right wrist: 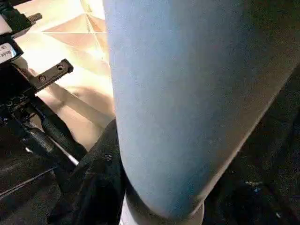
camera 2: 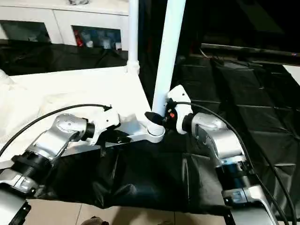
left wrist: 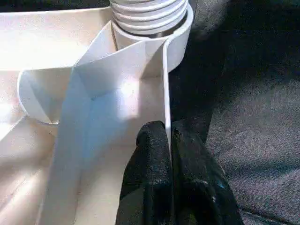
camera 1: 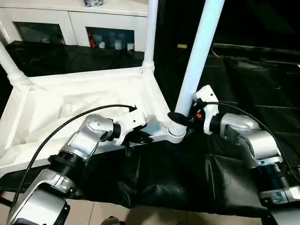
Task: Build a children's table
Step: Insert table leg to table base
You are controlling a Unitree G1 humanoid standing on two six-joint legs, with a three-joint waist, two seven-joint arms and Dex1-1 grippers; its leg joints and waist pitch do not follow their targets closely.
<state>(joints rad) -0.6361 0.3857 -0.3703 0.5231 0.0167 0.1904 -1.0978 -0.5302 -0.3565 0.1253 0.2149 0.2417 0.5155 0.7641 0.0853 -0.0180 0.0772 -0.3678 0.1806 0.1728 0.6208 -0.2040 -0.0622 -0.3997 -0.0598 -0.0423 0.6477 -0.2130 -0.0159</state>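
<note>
Leg (camera 1: 199,51) stands gripped in right hand (camera 1: 182,118).

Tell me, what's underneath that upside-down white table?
A black sheet lies under the table top and spreads past its near edge. Whatever the sheet rests on is covered.

I see a white cabinet (camera 1: 70,23) with glass doors at back; black sheeting (camera 1: 154,178) lies under the table.

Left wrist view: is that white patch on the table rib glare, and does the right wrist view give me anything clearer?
Left wrist view: yes, a bright glare spot on the table rib, edges readable. Right wrist view: the leg looms close, soft and bluish; the tabletop behind is overexposed.
</note>
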